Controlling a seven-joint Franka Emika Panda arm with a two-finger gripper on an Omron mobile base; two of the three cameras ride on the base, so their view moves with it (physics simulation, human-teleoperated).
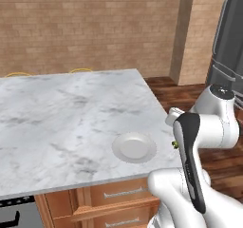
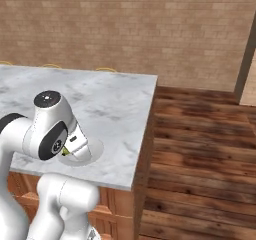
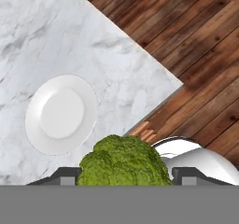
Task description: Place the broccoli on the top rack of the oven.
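Note:
The broccoli (image 3: 122, 157), a green floret, sits between my gripper's (image 3: 123, 175) two dark finger tips, and the gripper is shut on it. It hangs above the marble counter's near right corner. In the left base view a sliver of the broccoli (image 1: 174, 144) peeks out beside my forearm, just right of the white plate (image 1: 134, 147). In the right base view the broccoli (image 2: 65, 151) shows under the white hand, over the plate (image 2: 90, 151). The oven and its top rack are out of view.
The marble counter (image 1: 61, 118) stretches left and back, with wooden drawers (image 1: 118, 194) below its front. A grey panel (image 1: 16, 215) sits under its left end. A dark fridge (image 1: 228, 42) stands far right. Wood floor (image 2: 200, 149) lies right of the counter.

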